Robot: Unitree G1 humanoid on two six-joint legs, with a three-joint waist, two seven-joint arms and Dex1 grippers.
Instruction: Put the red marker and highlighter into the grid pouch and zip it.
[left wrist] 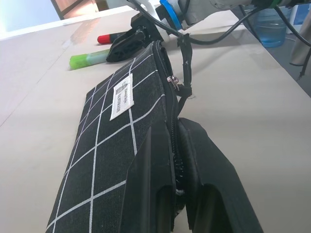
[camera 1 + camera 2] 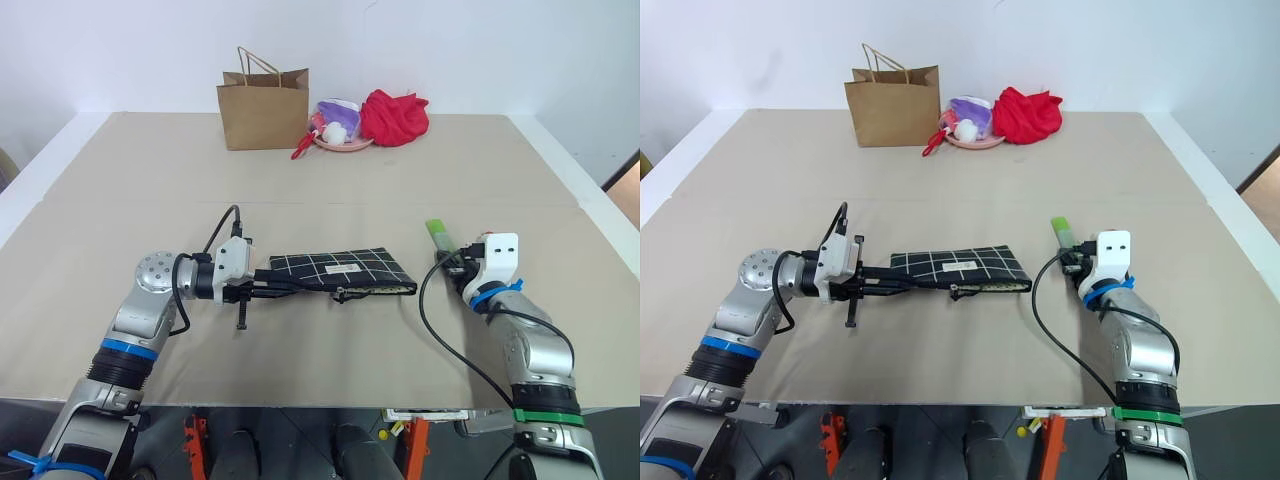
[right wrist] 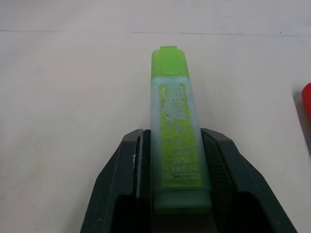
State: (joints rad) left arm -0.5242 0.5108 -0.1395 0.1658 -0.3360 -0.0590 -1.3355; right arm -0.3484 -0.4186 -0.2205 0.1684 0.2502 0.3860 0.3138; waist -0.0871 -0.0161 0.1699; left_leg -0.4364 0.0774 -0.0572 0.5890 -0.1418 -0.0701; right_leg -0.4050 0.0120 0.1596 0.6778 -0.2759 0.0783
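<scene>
Two claws are at work over a wide table (image 2: 330, 180) covered in smooth, matte beige board. The left claw (image 2: 275, 283), its two black fingers pressed together, pinches the near end of the flat rectangular black fabric pouch with a white grid pattern (image 2: 345, 268), right along the zipper edge. The pouch lies stretched out on the table between the two arms, its woven cloth slightly rumpled, a small white label (image 1: 122, 96) stitched on the upper face; the print on it is too fine to read. A black zipper pull (image 1: 185, 73) dangles from the seam.

The right claw (image 3: 176, 145) has its matte black fingers closed against both sides of the chunky, translucent light yellow-green plastic highlighter (image 3: 177, 131), which lies flat on the table to the right of the pouch, its brighter green cap pointing away from the wrist. Faint white lettering runs along the barrel, worn and unreadable.

Just beside the highlighter, the bright red cap of the slim marker (image 1: 108, 38) peeks out on the table surface.

Along the far edge stand a plain brown paper bag with twisted handles (image 2: 263, 108), a pink dish of small items (image 2: 340, 130), and a crumpled red cloth (image 2: 393, 116).
</scene>
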